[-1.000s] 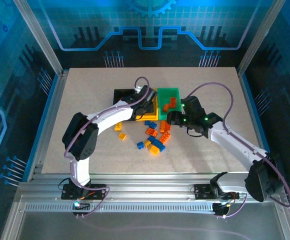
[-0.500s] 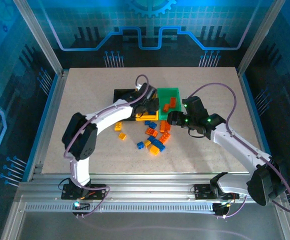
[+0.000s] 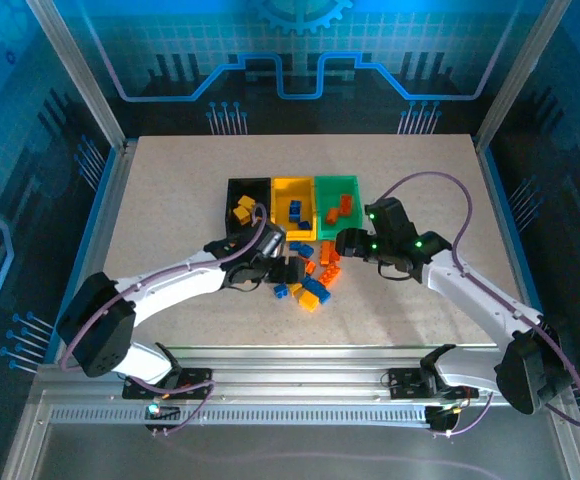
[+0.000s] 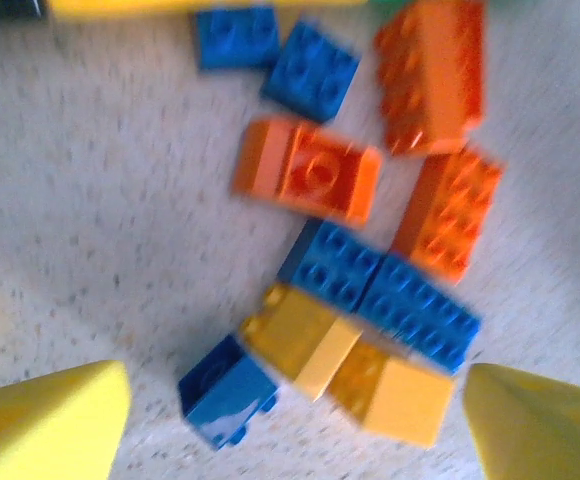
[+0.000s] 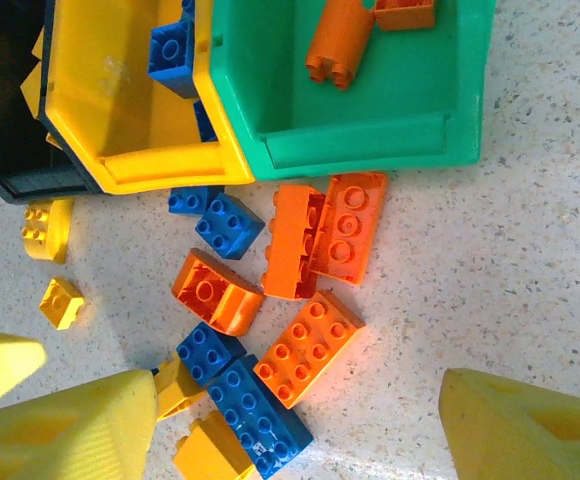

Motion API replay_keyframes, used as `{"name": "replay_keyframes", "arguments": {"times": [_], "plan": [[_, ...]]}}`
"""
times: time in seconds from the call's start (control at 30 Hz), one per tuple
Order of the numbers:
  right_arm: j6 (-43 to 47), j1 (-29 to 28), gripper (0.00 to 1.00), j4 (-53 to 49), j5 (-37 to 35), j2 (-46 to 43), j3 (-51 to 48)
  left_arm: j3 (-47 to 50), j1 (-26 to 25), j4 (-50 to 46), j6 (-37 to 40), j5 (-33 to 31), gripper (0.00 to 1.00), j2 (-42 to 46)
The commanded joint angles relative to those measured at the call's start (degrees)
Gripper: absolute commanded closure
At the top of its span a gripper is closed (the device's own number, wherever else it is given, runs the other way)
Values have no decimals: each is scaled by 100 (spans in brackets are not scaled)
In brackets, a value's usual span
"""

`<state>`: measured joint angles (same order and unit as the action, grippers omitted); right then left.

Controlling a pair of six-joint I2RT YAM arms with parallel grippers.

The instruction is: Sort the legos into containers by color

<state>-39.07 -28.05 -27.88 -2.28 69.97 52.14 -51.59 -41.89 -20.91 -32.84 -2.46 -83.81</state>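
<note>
The loose legos (image 3: pixel 310 275) lie in a heap just in front of the three joined containers: black (image 3: pixel 232 190), yellow (image 3: pixel 280 187) and green (image 3: pixel 355 190). Yellow bricks sit in the black one, blue bricks in the yellow one, orange bricks (image 5: pixel 338 40) in the green one. My left gripper (image 3: pixel 282 270) (image 4: pixel 295 430) hangs open low over the heap's left side, straddling a small blue brick (image 4: pixel 225 390) and two yellow bricks (image 4: pixel 295 335). My right gripper (image 3: pixel 342 243) (image 5: pixel 300 425) is open above the heap's right side, over an orange brick (image 5: pixel 310 348) and a long blue brick (image 5: pixel 255 415).
Two small yellow bricks (image 5: pixel 45 228) lie apart by the black bin's front corner. An orange arched brick (image 5: pixel 215 292) and two orange bricks (image 5: pixel 325 235) rest close to the green bin's front wall (image 5: pixel 370 130). The two grippers hang close together over the heap.
My left arm has drawn back from over the bins to the near heap, and its gripper went from shut to open. The right gripper has hardly moved.
</note>
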Motion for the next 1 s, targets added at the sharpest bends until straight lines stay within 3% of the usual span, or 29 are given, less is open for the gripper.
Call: {"name": "replay_keyframes", "arguments": {"times": [0.0,0.33,0.67,0.97], "plan": [[-90,72,24,2,79,-81,-28,246,-108,90,111,296,20,-53],[-92,74,24,-130,-52,-212,-43,258,-147,279,-26,59,29,-614],[-141,89,24,-38,-26,-221,-99,526,-208,-19,-73,-273,34,-364],[-177,90,24,-69,-51,-276,-132,333,-203,386,88,-419,40,-952]]}}
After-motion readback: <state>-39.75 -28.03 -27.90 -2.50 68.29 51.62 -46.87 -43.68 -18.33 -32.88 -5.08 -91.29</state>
